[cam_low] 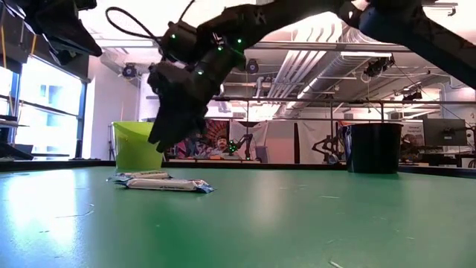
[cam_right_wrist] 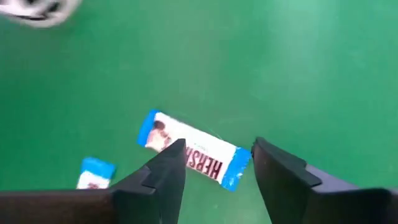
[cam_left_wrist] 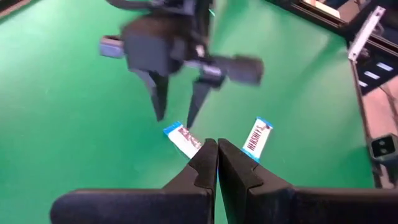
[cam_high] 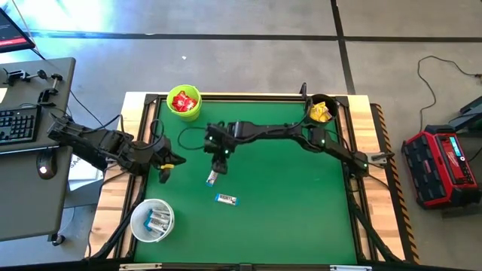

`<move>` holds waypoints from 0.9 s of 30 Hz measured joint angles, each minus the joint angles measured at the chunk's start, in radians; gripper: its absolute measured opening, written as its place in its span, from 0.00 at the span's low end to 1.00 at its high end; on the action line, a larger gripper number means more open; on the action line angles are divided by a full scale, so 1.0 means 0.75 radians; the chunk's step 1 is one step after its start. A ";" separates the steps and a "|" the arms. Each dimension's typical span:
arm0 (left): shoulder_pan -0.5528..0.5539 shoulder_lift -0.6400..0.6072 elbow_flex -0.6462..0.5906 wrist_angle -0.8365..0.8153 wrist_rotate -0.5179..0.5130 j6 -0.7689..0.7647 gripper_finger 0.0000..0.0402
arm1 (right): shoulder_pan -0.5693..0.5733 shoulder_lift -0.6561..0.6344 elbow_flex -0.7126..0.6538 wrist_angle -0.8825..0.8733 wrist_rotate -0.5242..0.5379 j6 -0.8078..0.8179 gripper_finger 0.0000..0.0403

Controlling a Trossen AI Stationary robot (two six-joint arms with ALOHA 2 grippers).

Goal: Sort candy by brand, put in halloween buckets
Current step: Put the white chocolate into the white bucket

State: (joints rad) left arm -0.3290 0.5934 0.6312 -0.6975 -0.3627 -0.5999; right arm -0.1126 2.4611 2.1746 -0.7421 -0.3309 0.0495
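Note:
Two slim white-and-blue bars lie flat on the green mat, one (cam_high: 213,178) (cam_right_wrist: 193,155) directly under my right gripper, the other (cam_high: 225,199) (cam_right_wrist: 93,174) a little nearer the near edge. My right gripper (cam_high: 219,153) (cam_right_wrist: 217,165) is open, points down, and stands just above the first bar with a finger on either side, apart from it. In the left wrist view its fingers (cam_left_wrist: 158,93) hang over that bar (cam_left_wrist: 183,138). My left gripper (cam_high: 163,168) (cam_left_wrist: 217,155) waits shut at the mat's left side. The white bucket (cam_high: 153,220) holds bars.
The lime green bucket (cam_high: 184,103) with red packets stands at the far left of the mat. The black bucket (cam_high: 321,111) with yellow packets stands at the far right. Green mat lies bare right of the bars. A raised frame (cam_high: 354,188) edges the table.

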 joint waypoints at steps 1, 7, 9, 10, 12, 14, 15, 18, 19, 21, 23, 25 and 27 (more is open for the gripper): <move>0.000 0.000 0.000 0.000 0.016 0.000 0.01 | -0.019 0.000 0.000 0.002 -0.059 -0.046 0.43; 0.000 0.003 0.000 -0.001 0.103 -0.002 0.01 | -0.097 0.034 0.001 -0.002 -0.257 -0.153 0.43; 0.000 0.003 0.000 0.000 0.110 -0.002 0.01 | -0.093 0.060 0.001 0.001 -0.265 -0.172 0.43; 0.000 0.003 0.000 -0.001 0.110 -0.002 0.01 | -0.090 0.072 0.001 0.002 -0.270 -0.176 0.43; 0.000 0.003 0.000 -0.001 0.111 -0.002 0.01 | -0.081 0.097 0.001 0.002 -0.273 -0.171 0.43; 0.000 0.003 0.000 0.000 0.111 -0.002 0.01 | -0.074 0.107 0.000 -0.006 -0.292 -0.172 0.43; 0.000 0.003 0.000 -0.001 0.112 -0.002 0.01 | -0.068 0.108 0.000 -0.002 -0.307 -0.178 0.43; 0.000 0.003 0.000 -0.001 0.111 -0.002 0.01 | -0.058 0.108 0.001 0.000 -0.328 -0.183 0.43; 0.000 0.003 0.000 -0.001 0.111 -0.004 0.01 | -0.054 0.108 0.001 -0.002 -0.329 -0.182 0.43; 0.000 0.003 0.000 -0.001 0.109 -0.020 0.01 | -0.044 0.109 0.001 -0.011 -0.323 -0.179 0.43; 0.000 0.003 0.000 -0.001 0.103 -0.023 0.01 | -0.038 0.109 0.001 -0.018 -0.280 -0.176 0.43; 0.000 0.003 0.000 -0.001 0.098 -0.023 0.01 | -0.029 0.109 0.001 -0.024 -0.204 -0.171 0.43; 0.000 0.003 0.000 -0.001 0.098 -0.023 0.01 | -0.027 0.109 0.001 -0.007 -0.165 -0.140 0.43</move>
State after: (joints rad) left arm -0.3290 0.5953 0.6312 -0.6983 -0.2893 -0.6174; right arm -0.1326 2.5427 2.1753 -0.7471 -0.4546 -0.0552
